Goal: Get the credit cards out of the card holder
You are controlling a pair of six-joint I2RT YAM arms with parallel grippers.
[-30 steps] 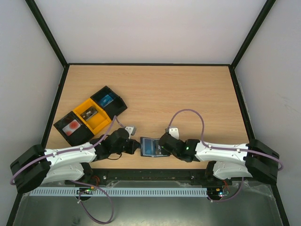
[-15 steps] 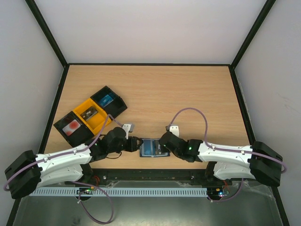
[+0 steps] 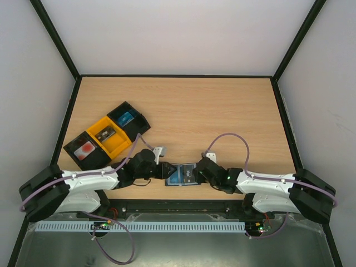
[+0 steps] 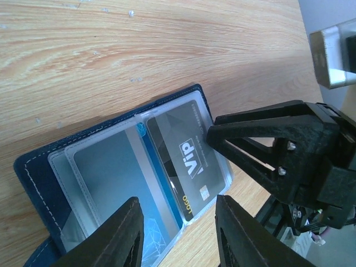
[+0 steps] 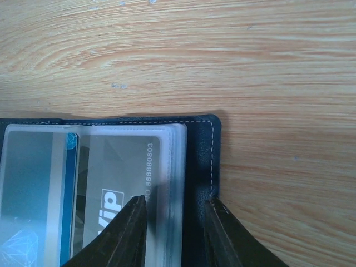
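left end effector [image 4: 178, 204] spread over credit cards [image 4: 189, 167]; right end effector [image 5: 177, 203] spread astride card holder [image 5: 201, 161] | risk: holder skids, unpinned

Left gripper [image 3: 165, 171] is returning to card holder [image 3: 182, 176]; holder is lying flat; right gripper [image 3: 198, 173] is narrowing.

Left arm [image 3: 83, 184] and right arm [image 3: 267, 182]: white shell links between black joint housings, bulky black bases [image 3: 41, 196] at the desk's near edge, a lilac cable [image 3: 228, 135] looped along each. Right gripper [image 4: 214, 136]: matte black fingers [image 4: 261, 119] with triangular cut-outs, two small silver screws [image 4: 288, 146] in the body. Left gripper [image 4: 178, 208]: black, with rounded tips.
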